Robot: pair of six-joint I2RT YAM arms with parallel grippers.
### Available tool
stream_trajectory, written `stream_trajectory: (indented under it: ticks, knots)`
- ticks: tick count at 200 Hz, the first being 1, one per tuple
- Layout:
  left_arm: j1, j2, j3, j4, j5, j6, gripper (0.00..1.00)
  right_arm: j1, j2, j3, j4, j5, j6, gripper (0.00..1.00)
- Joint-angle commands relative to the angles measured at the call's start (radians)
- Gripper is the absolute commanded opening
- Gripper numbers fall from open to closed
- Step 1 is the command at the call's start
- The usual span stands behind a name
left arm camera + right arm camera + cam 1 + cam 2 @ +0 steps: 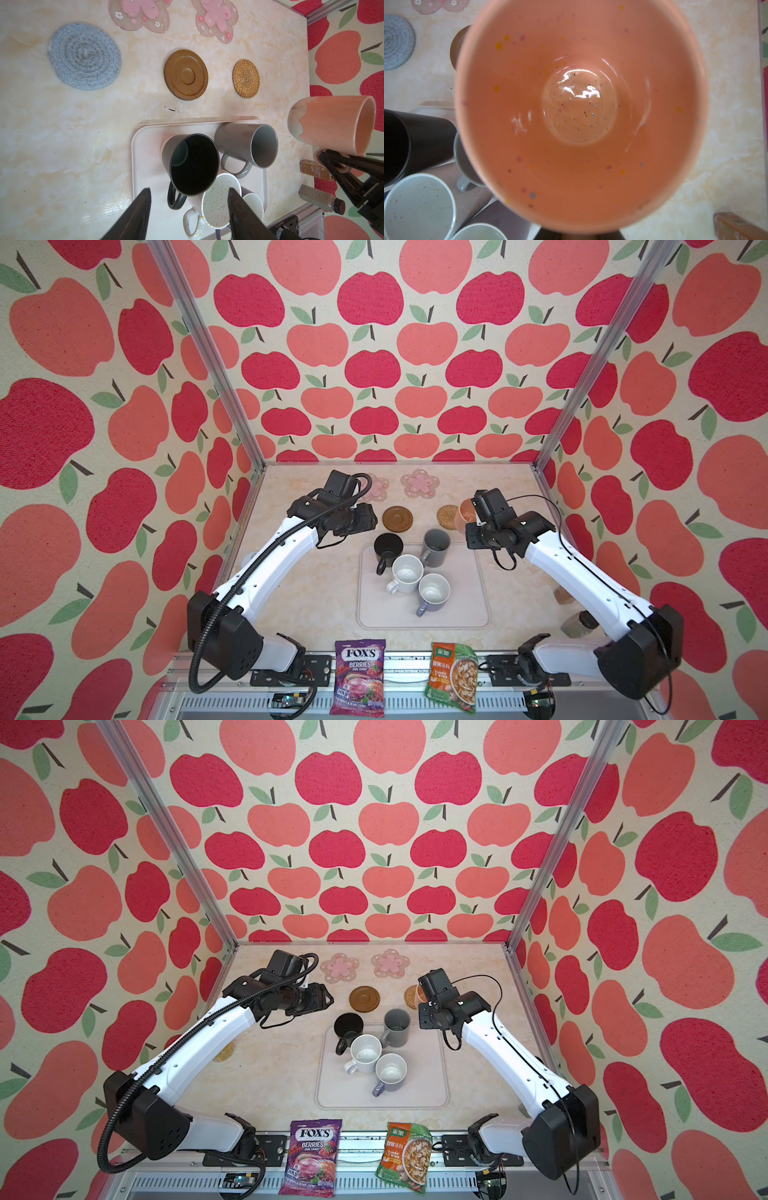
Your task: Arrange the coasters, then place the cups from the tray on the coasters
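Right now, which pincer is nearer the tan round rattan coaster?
Right. The right pincer holds the peach-orange handled mug just beside the tan round rattan coaster; the left pincer hangs open past the brown wooden disc coaster.

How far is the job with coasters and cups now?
Done: five coasters lie spread out: two pink flower coasters, grey woven coaster, brown coaster, rattan coaster. In hand: the right gripper holds the peach mug by its handle, off the tray, near the bare rattan coaster. To do: black mug, dark grey mug, speckled mug, lavender mug stand on the tray; left gripper open, empty.
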Motion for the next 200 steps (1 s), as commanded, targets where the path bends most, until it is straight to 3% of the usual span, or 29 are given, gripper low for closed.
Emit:
stream_trajectory:
  ticks: [1, 43, 102, 200]
  knots:
    - [0.017, 0.06, 0.066, -0.021, 0.024, 0.001, 0.61, -0.032, 0.052, 0.097, 0.136, -0.036, -0.075, 0.0]
    - [0.032, 0.109, 0.092, -0.024, 0.021, 0.005, 0.61, -0.093, 0.219, 0.243, 0.175, -0.114, -0.109, 0.0]
    - [0.127, 0.141, 0.105, -0.025, 0.059, 0.03, 0.61, -0.125, 0.464, 0.485, 0.176, -0.176, -0.13, 0.0]
    - [0.261, 0.244, 0.177, -0.037, 0.125, 0.086, 0.61, -0.14, 0.783, 0.835, 0.164, -0.208, -0.134, 0.0]
